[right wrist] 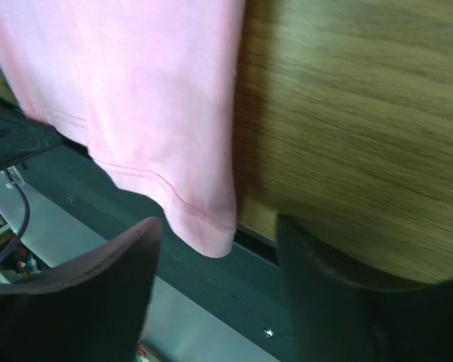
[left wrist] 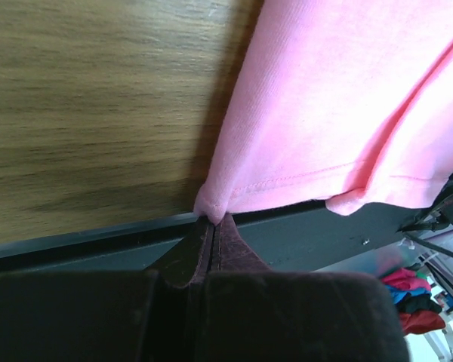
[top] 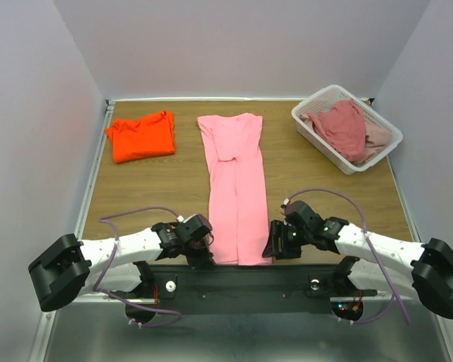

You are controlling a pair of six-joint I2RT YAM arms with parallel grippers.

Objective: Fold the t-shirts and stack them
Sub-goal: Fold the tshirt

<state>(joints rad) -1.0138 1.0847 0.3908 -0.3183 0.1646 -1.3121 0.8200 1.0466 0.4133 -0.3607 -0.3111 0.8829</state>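
Observation:
A light pink t-shirt (top: 235, 185) lies as a long narrow strip down the middle of the table, sides folded in, hem at the near edge. My left gripper (top: 204, 253) is shut on its near left hem corner (left wrist: 211, 202). My right gripper (top: 272, 246) is open, its fingers (right wrist: 113, 264) either side of the near right hem corner (right wrist: 211, 234) without touching it. A folded bright orange t-shirt (top: 141, 136) lies at the far left. Dusty rose (top: 341, 127) and pale pink (top: 376, 136) shirts sit crumpled in the basket.
A white slatted basket (top: 309, 124) stands at the far right corner. The black base bar (top: 241, 283) runs along the table's near edge, under the shirt's hem. Walls close in the table on three sides.

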